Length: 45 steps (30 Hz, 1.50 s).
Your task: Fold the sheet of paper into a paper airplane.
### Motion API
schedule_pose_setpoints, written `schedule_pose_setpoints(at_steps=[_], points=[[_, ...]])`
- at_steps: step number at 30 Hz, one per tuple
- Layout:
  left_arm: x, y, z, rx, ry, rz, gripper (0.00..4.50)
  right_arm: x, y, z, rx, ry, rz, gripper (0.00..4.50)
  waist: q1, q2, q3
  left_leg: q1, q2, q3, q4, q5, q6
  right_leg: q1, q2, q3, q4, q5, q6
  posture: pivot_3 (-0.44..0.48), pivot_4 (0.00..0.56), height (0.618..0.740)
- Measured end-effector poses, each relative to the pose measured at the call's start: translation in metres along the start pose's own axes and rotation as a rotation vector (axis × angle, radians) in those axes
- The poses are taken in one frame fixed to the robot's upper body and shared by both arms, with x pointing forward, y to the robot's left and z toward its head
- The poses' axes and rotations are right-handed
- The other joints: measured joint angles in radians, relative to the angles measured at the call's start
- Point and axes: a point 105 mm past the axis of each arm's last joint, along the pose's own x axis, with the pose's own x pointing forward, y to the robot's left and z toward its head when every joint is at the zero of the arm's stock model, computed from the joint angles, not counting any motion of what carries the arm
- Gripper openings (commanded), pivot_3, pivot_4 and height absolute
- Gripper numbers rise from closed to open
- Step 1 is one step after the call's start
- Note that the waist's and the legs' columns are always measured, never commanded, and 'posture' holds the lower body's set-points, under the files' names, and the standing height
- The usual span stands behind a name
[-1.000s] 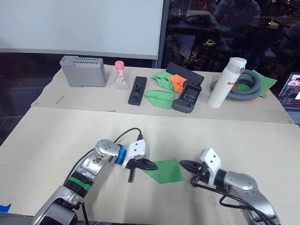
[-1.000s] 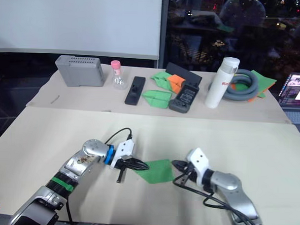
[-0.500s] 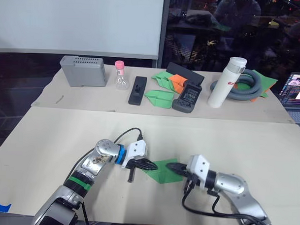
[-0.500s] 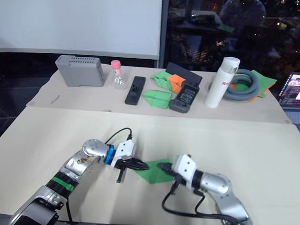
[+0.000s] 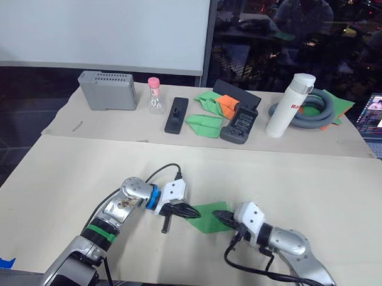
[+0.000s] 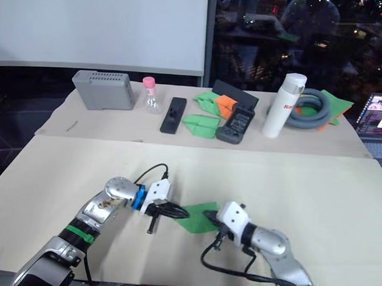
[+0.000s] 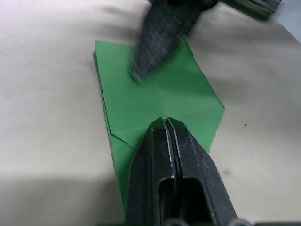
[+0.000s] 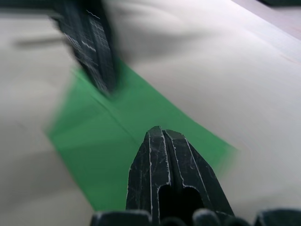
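The sheet of paper [image 5: 208, 217], thin and bright green, lay flat on the matte beige counter [image 5: 77, 170] near its front edge. It was already partly folded: crisp creases and a layered edge along one side were seen in the left wrist view, giving it an angular, roughly kite-like outline.

The left claw [image 5: 197, 211] was pressed on the sheet from its 9 o'clock side, its two black, ribbed fingers closed flat together with nothing between them, the tips resting on the green surface. The right claw [image 5: 218, 214] was set on the sheet from its 3 o'clock side, its scuffed black fingers likewise drawn together, tips down on the paper. The two claws were pointed toward each other, close but apart, across the middle of the sheet.

Along the far edge of the counter, at 12 o'clock, a row of things was laid out: a grey ribbed box [image 5: 107, 90], a small clear flask with a pink cap [image 5: 155, 96], a flat black bar [image 5: 175, 115], folded green paper darts [image 5: 202, 124] with an orange paper dart [image 5: 227, 104] among them, a black handset [image 5: 239, 125], a smooth white cylindrical bottle [image 5: 289, 105] and a coiled grey hose [image 5: 315, 110]. A laptop screen [image 5: 379, 113] was lit at 2 o'clock.
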Motion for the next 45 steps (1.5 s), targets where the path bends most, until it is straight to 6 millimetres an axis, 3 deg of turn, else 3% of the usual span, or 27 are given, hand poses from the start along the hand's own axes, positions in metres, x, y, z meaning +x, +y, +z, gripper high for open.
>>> schedule_pose_setpoints(at_steps=[3, 8, 10, 13, 15, 19, 22, 37, 45], points=[[0.000, 0.001, 0.000, 0.000, 0.000, -0.002, 0.00, -0.016, -0.016, -0.009, -0.005, 0.032, -0.056, 0.03, 0.000, 0.000, 0.000, 0.002, 0.001, 0.000, 0.000, 0.000, 0.000, 0.002, 0.000, 0.000, 0.000, 0.000, 0.000, 0.000, 0.150, 0.740], [0.000, 0.002, 0.000, 0.006, -0.005, -0.001, 0.00, -0.024, -0.029, -0.008, 0.014, -0.011, -0.104, 0.03, -0.001, 0.000, 0.000, 0.002, 0.001, 0.000, 0.000, 0.000, 0.000, 0.003, 0.000, 0.000, 0.000, 0.000, 0.000, 0.000, 0.150, 0.740], [0.000, 0.002, 0.000, 0.006, -0.006, 0.001, 0.00, -0.020, -0.031, 0.003, 0.034, -0.071, -0.103, 0.03, -0.003, 0.000, 0.000, 0.001, 0.001, 0.000, 0.000, 0.000, 0.000, 0.001, 0.000, 0.001, 0.000, 0.000, 0.000, 0.000, 0.150, 0.740], [0.001, 0.002, 0.000, 0.007, -0.009, 0.004, 0.00, -0.007, -0.028, 0.037, -0.016, -0.179, -0.044, 0.03, -0.005, 0.001, 0.000, 0.000, 0.001, 0.000, 0.000, 0.000, -0.001, -0.001, 0.000, 0.001, 0.002, 0.000, 0.000, 0.000, 0.150, 0.740], [0.002, 0.002, 0.001, 0.007, -0.014, 0.008, 0.00, 0.001, -0.020, 0.044, -0.036, -0.185, 0.007, 0.03, -0.004, 0.001, 0.000, 0.000, 0.001, 0.000, -0.001, 0.000, -0.001, -0.001, 0.001, 0.000, 0.001, 0.000, 0.000, 0.000, 0.150, 0.740], [0.003, 0.000, 0.001, 0.014, -0.021, 0.020, 0.00, 0.019, 0.008, 0.032, -0.044, -0.098, 0.133, 0.03, -0.003, 0.001, 0.000, -0.002, 0.001, 0.000, 0.000, 0.000, -0.001, -0.003, 0.000, 0.000, 0.001, 0.000, 0.000, 0.000, 0.150, 0.740], [-0.001, -0.002, -0.001, 0.016, -0.017, 0.037, 0.00, 0.025, 0.017, 0.025, -0.038, -0.048, 0.179, 0.03, -0.005, 0.001, 0.000, -0.002, 0.001, 0.000, 0.000, 0.000, -0.001, -0.003, 0.001, 0.000, 0.001, 0.000, 0.000, 0.000, 0.150, 0.740], [-0.031, -0.008, -0.021, -0.005, 0.020, 0.168, 0.00, 0.035, 0.015, 0.021, -0.044, -0.021, 0.229, 0.03, -0.017, 0.000, -0.003, 0.012, 0.004, 0.000, -0.004, 0.001, -0.002, 0.004, 0.000, 0.001, 0.001, -0.001, -0.001, 0.000, 0.150, 0.740], [-0.073, 0.000, -0.038, -0.045, 0.065, 0.334, 0.00, 0.039, 0.017, 0.021, -0.046, -0.022, 0.254, 0.03, -0.028, 0.002, -0.004, 0.017, 0.007, -0.001, -0.006, 0.000, -0.004, 0.008, -0.003, 0.001, 0.001, -0.002, -0.003, 0.000, 0.150, 0.740]])
